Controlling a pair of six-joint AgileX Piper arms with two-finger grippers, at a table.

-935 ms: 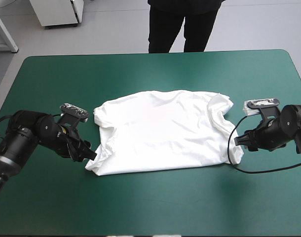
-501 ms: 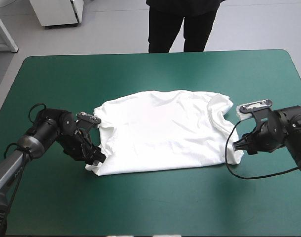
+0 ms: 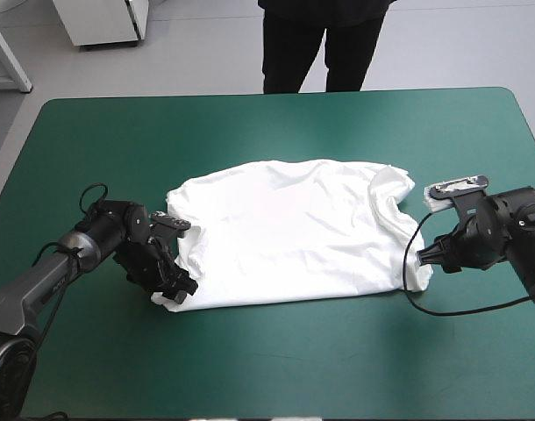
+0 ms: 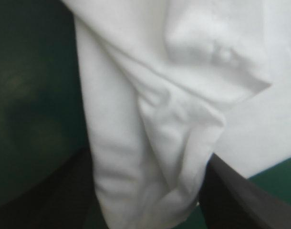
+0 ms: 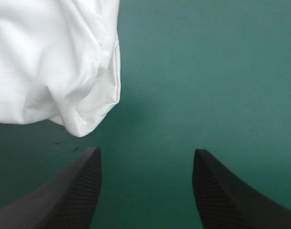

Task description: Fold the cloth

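The T-shirt (image 3: 289, 232) lies spread flat and wrinkled at the middle of the teal-green desk (image 3: 276, 132); the left gripper (image 3: 178, 288) sits low at the shirt's near left corner, its black fingers (image 4: 45, 195) released and standing apart, with a bunched white fold of cloth lying between them; the right gripper (image 3: 424, 256) sits just beside the shirt's right edge, its fingers (image 5: 74, 191) likewise released and wide apart, only bare desk between them; a rounded tip of cloth hangs just ahead of one finger, apart from it.
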